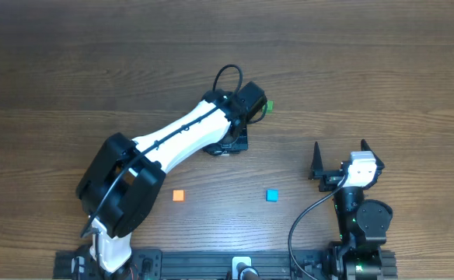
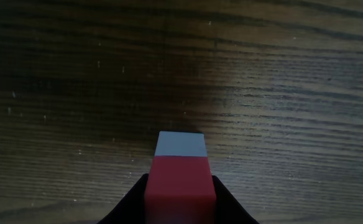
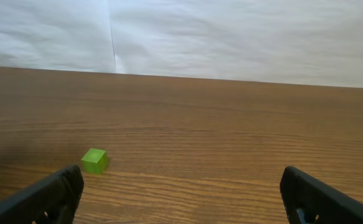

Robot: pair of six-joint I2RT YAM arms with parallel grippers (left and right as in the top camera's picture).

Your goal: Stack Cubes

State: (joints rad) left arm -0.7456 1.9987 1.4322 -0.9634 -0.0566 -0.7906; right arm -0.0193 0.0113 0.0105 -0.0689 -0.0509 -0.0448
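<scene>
End effector on left (image 2: 180,194) clamps red cube (image 2: 180,174).

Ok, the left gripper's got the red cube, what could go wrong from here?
The small red cube is pinched far forward in the left gripper, so it may tilt on release. The small green cube lies close beside that gripper in the top view; descending could knock it.

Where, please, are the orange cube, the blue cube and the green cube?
orange cube (image 1: 179,195), top view, on its top face.
blue cube (image 1: 272,195), top view, on its top face.
green cube (image 3: 92,164), right wrist view, on its side face.
</scene>
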